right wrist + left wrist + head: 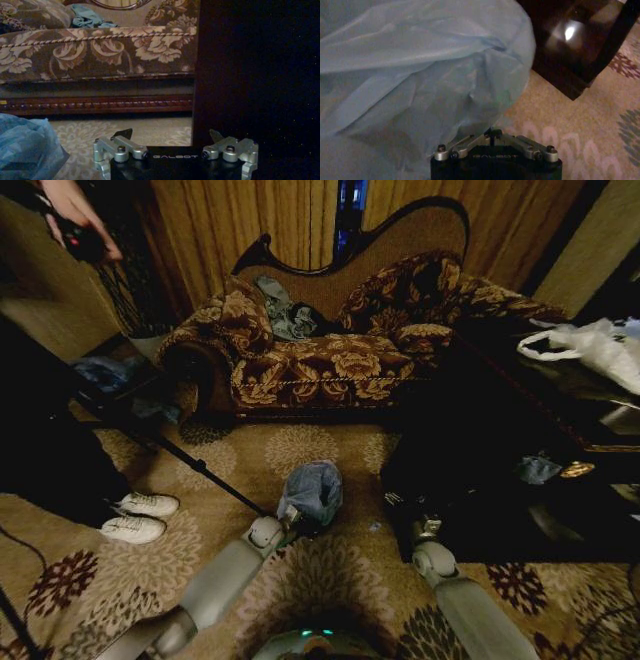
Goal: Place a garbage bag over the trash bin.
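My left gripper (492,139), fingers pinched shut on the thin, wrinkly, light blue plastic garbage bag (312,490), holds floppy, slippery film that I judge best gripped at the hem; right gripper (172,135), fingers open, hangs beside the bag.

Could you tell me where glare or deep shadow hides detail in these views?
Head view: room dim, the dark table swallows detail on the right. Left wrist view: a bright glare spot on the table's side; the bag is soft-focused. Right wrist view: the table side is near-black.

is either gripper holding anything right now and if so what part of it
The left gripper is shut on the garbage bag, pinching a low fold of its film. The right gripper is open and holds nothing.
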